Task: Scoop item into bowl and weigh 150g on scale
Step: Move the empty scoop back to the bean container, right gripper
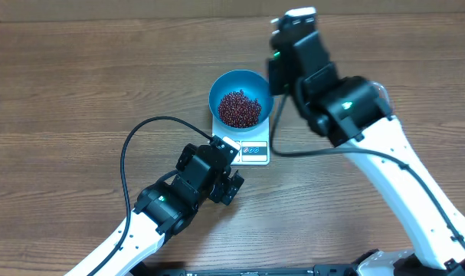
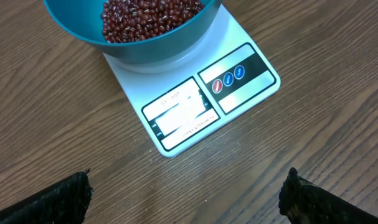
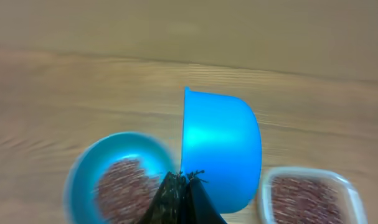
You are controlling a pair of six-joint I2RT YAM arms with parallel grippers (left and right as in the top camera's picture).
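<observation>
The bowl (image 1: 240,86) sits on the scale (image 1: 251,151), covering its far part, with the display and button end left bare toward the left arm. The beans (image 1: 239,108) lie heaped in the bowl's bottom, well below the rim. The left gripper (image 2: 187,186) hangs low over the wooden table (image 1: 63,77) just beside the near end of the scale. Its two dark fingers (image 2: 55,200) are spread wide at the bottom corners of the wrist view, with nothing between them. In that view the display (image 2: 179,113) is washed out by glare and cannot be read. Beside it are three round buttons (image 2: 228,79), one red and two blue. The right gripper (image 3: 182,186) is up behind the bowl, apart from it, with its fingers pressed together on the blue scoop (image 3: 221,149). The exact point of grip is hidden. The scoop is turned so that only its smooth outer wall shows, so its contents cannot be told. The right wrist view is blurred. Below the scoop it shows the bowl to the left and a clear tub (image 3: 345,185) of beans to the right.
</observation>
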